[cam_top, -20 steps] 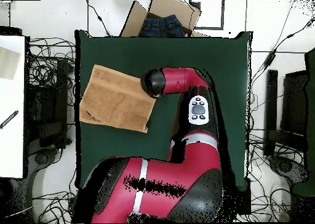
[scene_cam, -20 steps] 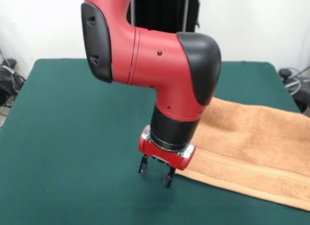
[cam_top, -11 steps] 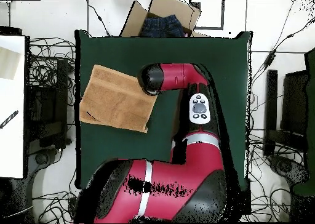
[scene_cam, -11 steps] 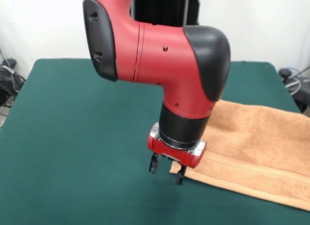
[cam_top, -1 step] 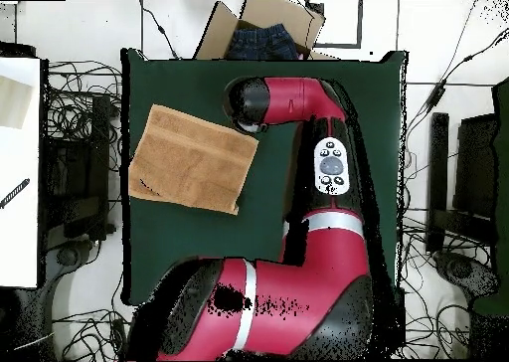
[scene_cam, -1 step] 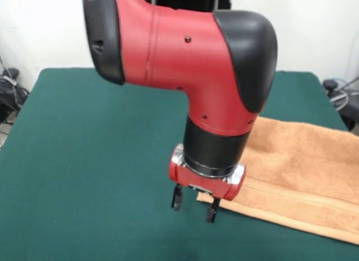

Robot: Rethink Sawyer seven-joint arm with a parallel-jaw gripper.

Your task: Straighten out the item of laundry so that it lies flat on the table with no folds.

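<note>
Over the table (scene_cam, -1 step: 84,160), the red and black arm (scene_cam, -1 step: 185,59) bends at a black-capped elbow and drops almost straight down through a black wrist to the gripper (scene_cam, -1 step: 194,206). Two dark fingers (scene_cam, -1 step: 177,200) stand apart with bare green felt showing between them, nothing held. Tips hang a hand's breadth above the tabletop, at the near corner of the towel (scene_cam, -1 step: 297,171); one finger sits over that corner's edge, the other over felt. Neither tip touches cloth.

Front view: towel lies at the right side, running off the picture's right edge, woven band stripes along its near edge, surface mostly smooth.

Overhead view: whole towel (cam_top, -1 step: 189,159) visible, a roughly square patch lying slightly skewed near the table's (cam_top, -1 step: 368,129) left edge, with one corner reaching the arm's black elbow cap (cam_top, -1 step: 249,104). Gripper hidden under the arm here. Beyond the table's far edge sits a cardboard box (cam_top, -1 step: 263,28) with dark blue cloth inside; cables cover the floor around.
</note>
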